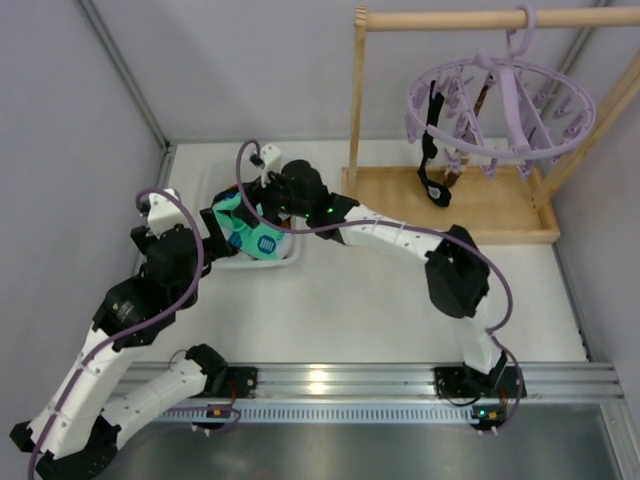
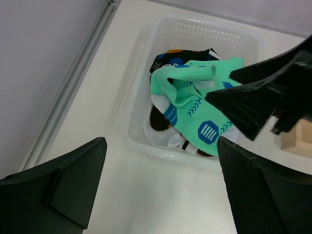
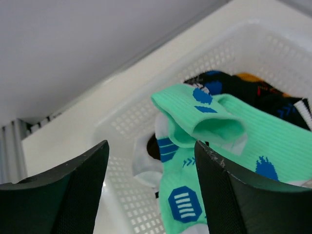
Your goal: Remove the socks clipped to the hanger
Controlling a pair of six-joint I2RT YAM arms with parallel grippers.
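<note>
Tabletop [image 1: 380,300]: white, and it carries everything below.
Wooden rail frame [image 1: 355,100]: stands at the far right, and the hanger hooks over its top rail.
Hanger [image 1: 512,68]: a lavender ring with a black sock [image 1: 432,150] clipped on its left side, so we judge the task unfinished.
Basket [image 2: 214,35]: white, at the far left of the tabletop, well apart from the frame, with socks heaped inside.
Mint sock [image 3: 195,119]: lies on top of that heap.
Right fingers [image 3: 229,195]: apart above the mint sock, with nothing between them.
Left fingers [image 2: 73,180]: spread wide and empty, near the basket.
Our step: finishing the drop. We would lift straight up until the right fingers are free of the fabric. Then we would swing right to the black sock and grip it close under its clip before pulling down.
</note>
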